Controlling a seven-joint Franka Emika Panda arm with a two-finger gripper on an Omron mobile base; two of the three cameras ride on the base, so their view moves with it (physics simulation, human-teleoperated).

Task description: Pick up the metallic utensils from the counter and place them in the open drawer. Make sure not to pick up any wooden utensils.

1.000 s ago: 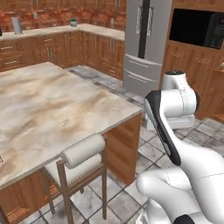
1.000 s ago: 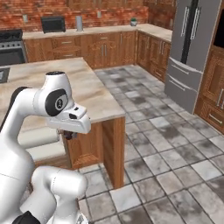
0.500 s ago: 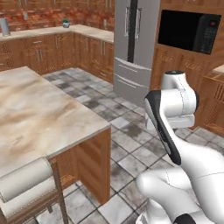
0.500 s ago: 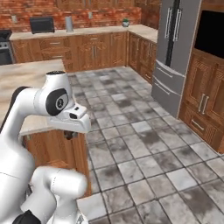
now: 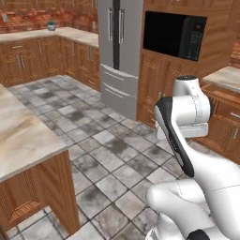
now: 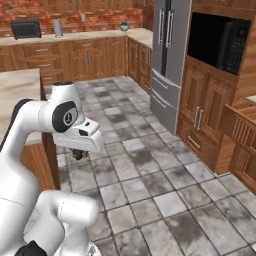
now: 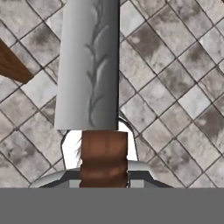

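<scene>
Hand view: cleaver carried over tiled floor

Left base view has the marble table (image 5: 23, 140) at 9 o'clock, the steel refrigerator (image 5: 119, 51) at 12 o'clock and the black microwave (image 5: 174, 33) toward 1 o'clock. Grey tiled floor (image 7: 175, 87) lies below the hand. Hand view shows the end effector (image 7: 103, 175) clenched on the brown handle of the cleaver-like knife (image 7: 89, 65), its grey blade pointing to 12 o'clock.

1 knife (image 7: 89, 74), 1 fridge (image 5: 119, 51), 1 microwave (image 5: 174, 34), 1 island counter (image 5: 23, 145), lower left of frame.
</scene>
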